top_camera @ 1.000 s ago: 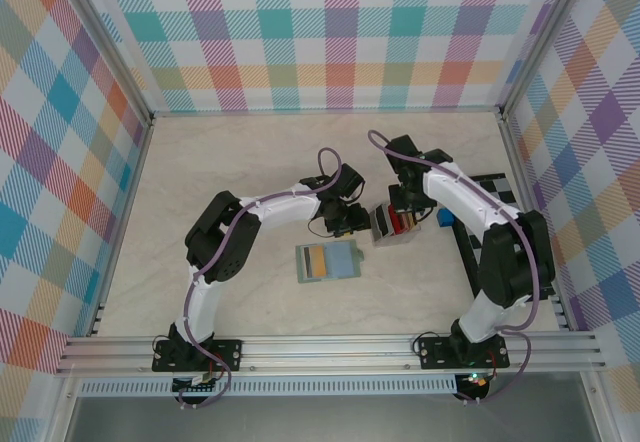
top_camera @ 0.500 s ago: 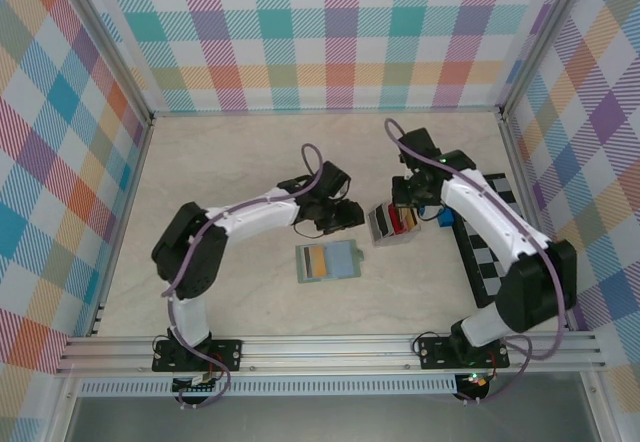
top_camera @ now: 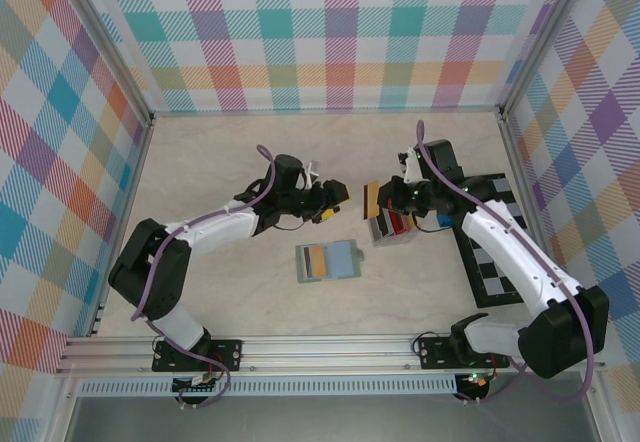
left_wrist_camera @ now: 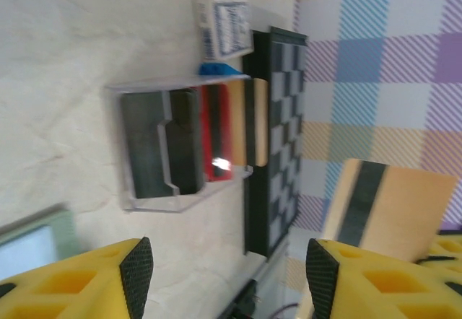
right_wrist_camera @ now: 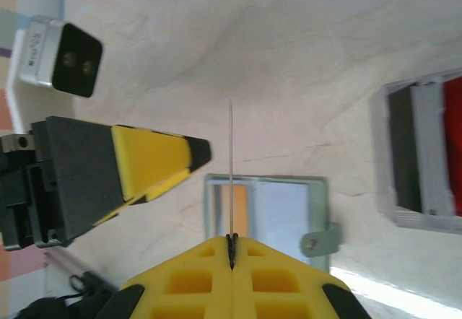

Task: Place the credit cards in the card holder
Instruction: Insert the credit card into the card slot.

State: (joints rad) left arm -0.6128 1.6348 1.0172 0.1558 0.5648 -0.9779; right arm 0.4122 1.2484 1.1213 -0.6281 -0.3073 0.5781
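Where your right pincer (right_wrist_camera: 232, 242) is clamped shut, it has one of the credit cards (top_camera: 372, 199), an orange-yellow one with a dark stripe, held upright above the bench (top_camera: 220, 292). From the right wrist you see that card edge-on, as a thin line rising out of the closed pincer. The other cards, red, dark, grey and orange-yellow, stand on edge in a clear stand (top_camera: 392, 228) just beside the held one, to its right in the top view. The card holder (top_camera: 327, 260) lies open and flat on the bench, near the stand and closer to the arm bases. Its pale blue-grey inside faces up, an orange patch shows in its left half, and its snap tab (right_wrist_camera: 321, 242) sticks out at one edge. Your left pincer (top_camera: 332, 202) hangs partly open and empty, just left of the held card, with its tips pointing toward it. Beyond the stand lie a black-and-white checkerboard (top_camera: 497, 247) and a white-and-blue playing-card pack (left_wrist_camera: 225, 27).
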